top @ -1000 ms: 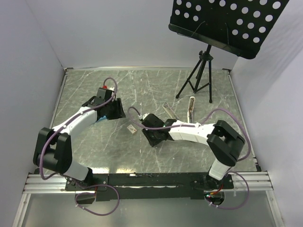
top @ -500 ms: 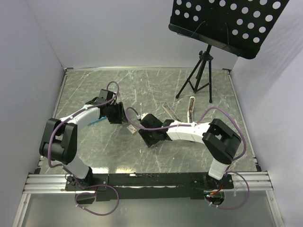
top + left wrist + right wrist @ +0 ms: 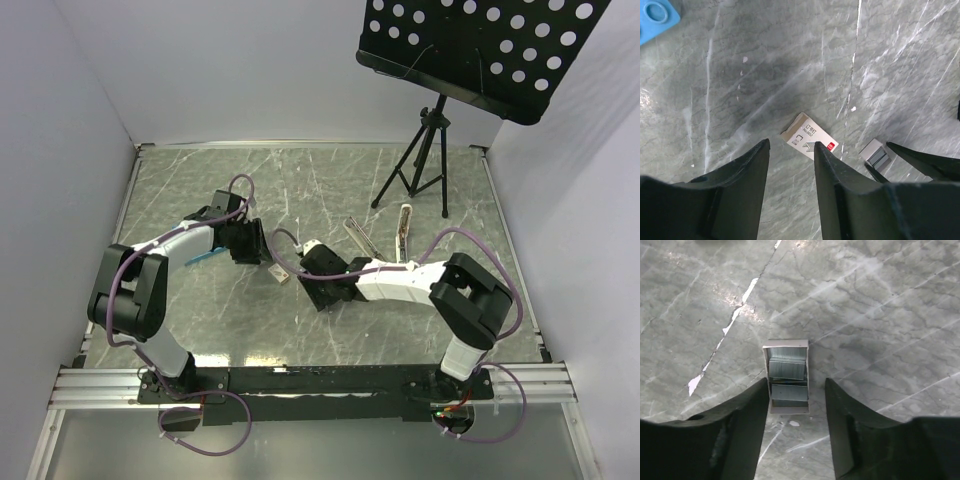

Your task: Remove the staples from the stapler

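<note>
The right pincer (image 3: 795, 386) hangs spread over a small open tray (image 3: 786, 343), a finger on each side, pinching nothing. Grey staples (image 3: 786, 369) lie in the tray in two short stacks. I cannot tell whether any of them came out of the stapler. Just left of the tray lies the printed sleeve (image 3: 810, 140), and the left pincer (image 3: 791, 147) hovers above it, also spread and empty.

The stapler (image 3: 404, 227) lies well beyond both, near the tripod (image 3: 420, 165). It is white and narrow, with a silvery part (image 3: 357, 233) beside it. Whether the two are joined is unclear from above.

The step looks like work at the tray, so the right pincer should close on it. A sideways drift would catch a tray wall and scatter the loose strips. The tray is light and will slide on the smooth table at any nudge.

If strips remain in the stapler, one pincer should pin the white body flat. The other should take the strip by its long sides, low and gently, since such strips snap apart easily. The left pincer should go down and grip the sleeve without pushing it into the tray.
</note>
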You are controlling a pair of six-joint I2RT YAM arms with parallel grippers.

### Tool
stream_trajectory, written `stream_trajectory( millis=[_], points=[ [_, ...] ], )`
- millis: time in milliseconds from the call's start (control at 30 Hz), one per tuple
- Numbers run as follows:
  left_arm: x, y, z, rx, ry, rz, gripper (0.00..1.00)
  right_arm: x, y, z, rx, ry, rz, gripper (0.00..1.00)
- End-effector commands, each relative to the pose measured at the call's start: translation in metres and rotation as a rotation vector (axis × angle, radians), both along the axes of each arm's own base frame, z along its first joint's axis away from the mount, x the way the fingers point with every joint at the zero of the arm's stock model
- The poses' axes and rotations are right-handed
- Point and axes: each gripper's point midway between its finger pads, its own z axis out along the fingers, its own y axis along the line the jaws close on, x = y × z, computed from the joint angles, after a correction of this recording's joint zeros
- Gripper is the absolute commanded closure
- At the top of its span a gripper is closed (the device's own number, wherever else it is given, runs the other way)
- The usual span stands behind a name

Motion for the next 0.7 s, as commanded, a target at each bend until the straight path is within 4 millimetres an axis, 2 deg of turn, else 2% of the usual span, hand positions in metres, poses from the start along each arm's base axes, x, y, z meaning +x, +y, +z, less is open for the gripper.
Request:
stream_trajectory(
  millis=[0, 200, 333, 667],
  points=[
    [0.008, -0.006, 0.012, -0.027, -0.036, -0.014, 0.55, -0.002, 0.007, 0.006, 0.030, -0.034, -0.002, 0.47],
    [0.004, -0.009, 0.009, -0.041, -0.012, -0.028, 0.56, -0.004, 0.008, 0.004, 0.007, -0.047, -0.011, 0.48],
    [0.003, -0.008, 0.006, -0.035, -0.001, -0.028, 0.56, -0.001, 0.013, 0.006, 0.010, -0.056, 0.003, 0.55],
    [0.001, -0.010, 0.001, -0.040, 0.026, -0.034, 0.56, 0.015, 0.048, 0.020, 0.071, -0.077, 0.031, 0.59]
  ],
)
